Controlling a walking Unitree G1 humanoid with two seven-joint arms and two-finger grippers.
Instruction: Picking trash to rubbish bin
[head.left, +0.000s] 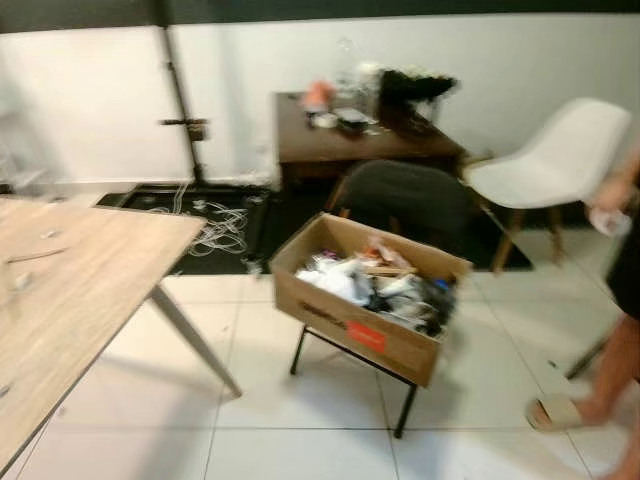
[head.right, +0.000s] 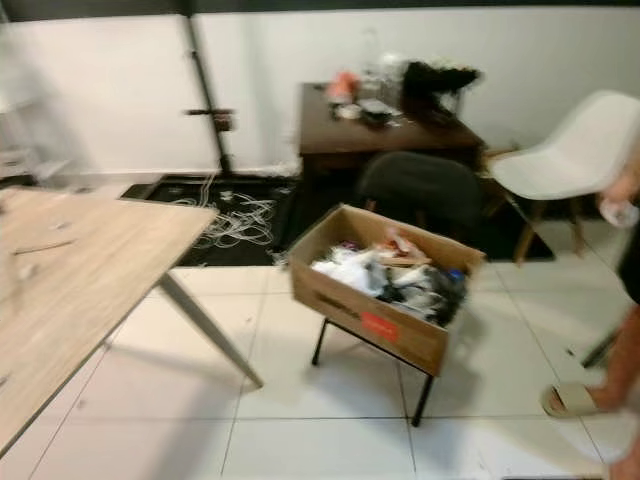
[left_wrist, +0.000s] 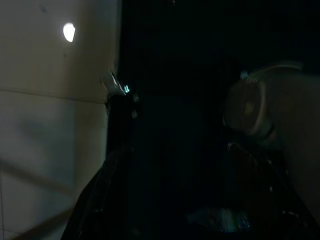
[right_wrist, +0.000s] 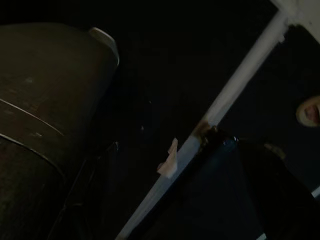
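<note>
An open cardboard box (head.left: 345, 322) full of mixed trash (head.left: 380, 285) rests tilted on a black metal stand (head.left: 405, 410) in the middle of the white tiled floor. It carries a red label on its front side. A light wooden table (head.left: 70, 290) stands at my left with a few small scraps on it. Both wrist views are very dark: the left wrist view shows a black bulk beside a pale tiled floor, and the right wrist view shows a pale bar (right_wrist: 225, 100) crossing a dark space.
A dark chair (head.left: 405, 200) stands behind the box, with a brown desk (head.left: 350, 140) of clutter at the wall. A white chair (head.left: 560, 160) is at the right. A person's leg and sandal (head.left: 570, 410) stand at the right edge. Cables (head.left: 215, 225) lie on a black mat.
</note>
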